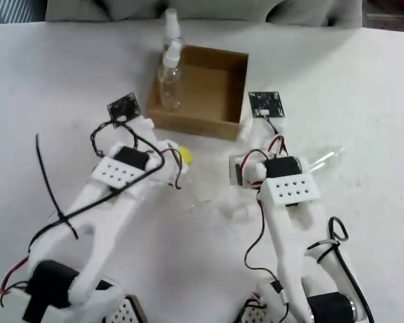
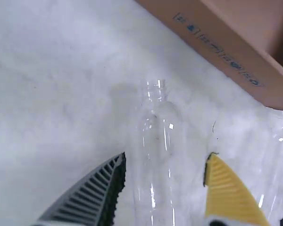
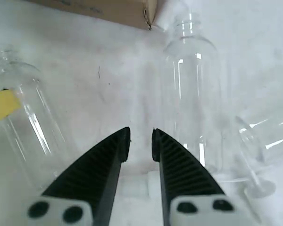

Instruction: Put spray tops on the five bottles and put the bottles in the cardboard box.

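Note:
A clear bottle (image 2: 158,141) with no top lies on the white table, neck toward the cardboard box (image 2: 236,42). My left gripper (image 2: 166,157) is open around it, with a little room on each side between bottle and fingers. The same bottle (image 3: 28,122) appears in the right wrist view beside the yellow finger. My right gripper (image 3: 140,143) hovers over the table with its black fingers almost together and nothing between the tips. Another topless bottle (image 3: 193,84) lies just beside it. In the box (image 1: 215,121) lies a bottle with a spray top (image 1: 170,84).
A second bottle with a spray top (image 1: 172,23) stands in the box. Another clear bottle (image 1: 323,159) lies to the right of the right arm, also visible as the bottle (image 3: 269,132) beside a small clear part (image 3: 259,188). Both arms crowd the table's middle.

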Robot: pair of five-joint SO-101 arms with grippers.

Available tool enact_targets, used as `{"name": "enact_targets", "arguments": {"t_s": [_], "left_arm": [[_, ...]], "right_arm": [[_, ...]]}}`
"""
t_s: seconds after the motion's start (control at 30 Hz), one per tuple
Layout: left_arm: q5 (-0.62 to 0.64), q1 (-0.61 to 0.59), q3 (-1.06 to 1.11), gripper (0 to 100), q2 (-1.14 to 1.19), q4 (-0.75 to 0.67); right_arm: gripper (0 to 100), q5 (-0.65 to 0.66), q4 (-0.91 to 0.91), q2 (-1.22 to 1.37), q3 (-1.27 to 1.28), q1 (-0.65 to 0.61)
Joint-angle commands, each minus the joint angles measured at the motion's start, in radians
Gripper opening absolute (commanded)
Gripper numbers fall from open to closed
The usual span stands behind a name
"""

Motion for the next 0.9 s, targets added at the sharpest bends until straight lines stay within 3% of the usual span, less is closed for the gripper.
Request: {"name": "enact_targets", "arguments": {"t_s": [0.0,0.5,0.87], "left_arm": [[0.017,-0.039,-0.117,27,0.097,-0.009],[0.018,-0.074,-0.241,27,0.317,-0.009],[0.020,-0.076,-0.241,27,0.326,-0.009]], "right_arm": [[5.6,0.012,-0.015,-0.030,-0.008,0.008],[5.6,0.014,-0.015,-0.030,-0.008,0.008],[5.6,0.014,-0.015,-0.030,-0.008,0.008]]}}
